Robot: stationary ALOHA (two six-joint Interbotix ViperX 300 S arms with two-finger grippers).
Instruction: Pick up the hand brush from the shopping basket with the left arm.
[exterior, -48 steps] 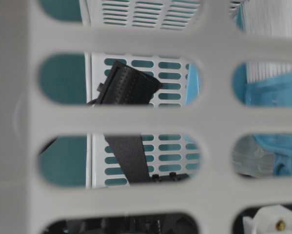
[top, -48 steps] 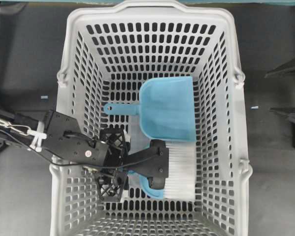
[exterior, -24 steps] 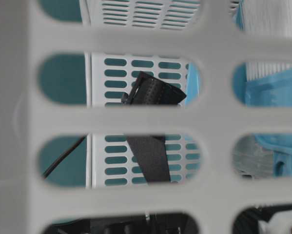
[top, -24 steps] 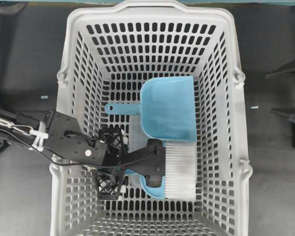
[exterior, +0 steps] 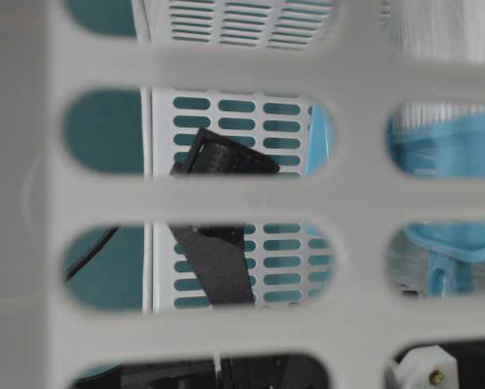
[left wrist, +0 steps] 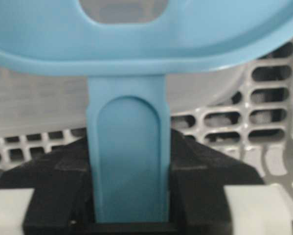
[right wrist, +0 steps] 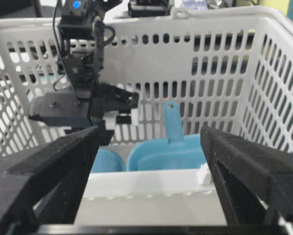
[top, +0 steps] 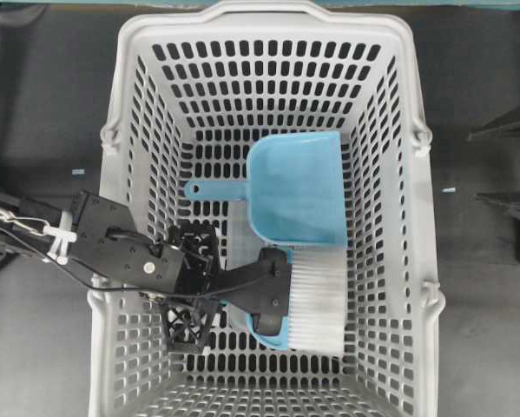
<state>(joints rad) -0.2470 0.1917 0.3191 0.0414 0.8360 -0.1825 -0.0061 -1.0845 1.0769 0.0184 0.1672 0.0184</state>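
The small light-blue plastic hand brush (top: 307, 304) with wide white bristles lies low in the large light-grey slotted plastic shopping basket (top: 129, 95), touching the light-blue plastic dustpan (top: 296, 191). My left end effector (top: 273, 291) is closed on its thin handle (left wrist: 128, 161), black pads (left wrist: 200, 181) pressed against both sides. I judge the grasp made; next I need a straight lift clear of the rim. My right end effector (right wrist: 148, 181) stands wide, empty.

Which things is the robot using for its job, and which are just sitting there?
For the job:
- hand brush, its handle between the fingers
- left gripper, closed on the handle
- shopping basket, holding it all

Just sitting there:
- dustpan
- right gripper, open, waiting outside
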